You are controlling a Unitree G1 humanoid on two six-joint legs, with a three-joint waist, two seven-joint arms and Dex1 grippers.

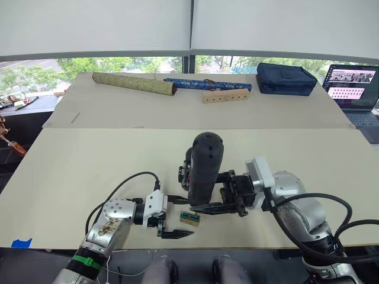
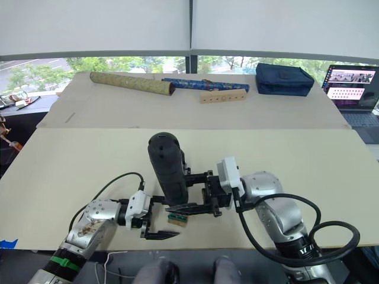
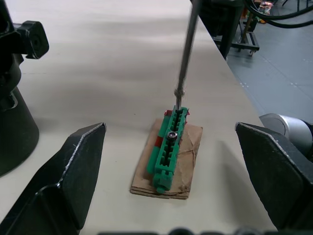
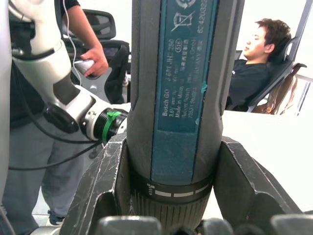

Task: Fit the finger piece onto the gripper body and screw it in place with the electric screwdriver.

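Note:
My right gripper [image 1: 204, 194] is shut on the electric screwdriver [image 1: 205, 163], a thick dark cylinder held upright over the near middle of the table. Its thin metal bit [image 3: 185, 49] comes down onto the far end of a green slotted strip [image 3: 167, 147], which carries a screw and lies on a brown card. My left gripper [image 1: 188, 218] is open, one finger on each side of that strip, touching nothing. A black block, which looks like the gripper body [image 1: 185, 168], stands just behind the screwdriver and is mostly hidden by it. The finger piece is out of view.
Along the far table lie an olive-green roll [image 1: 133, 83], a blue patterned roll [image 1: 207, 84], a wooden block with holes [image 1: 225, 96] and a navy bag [image 1: 286, 78]. A laptop [image 1: 352, 83] sits at the far right. A seated person [image 4: 259, 58] is to the left of the table.

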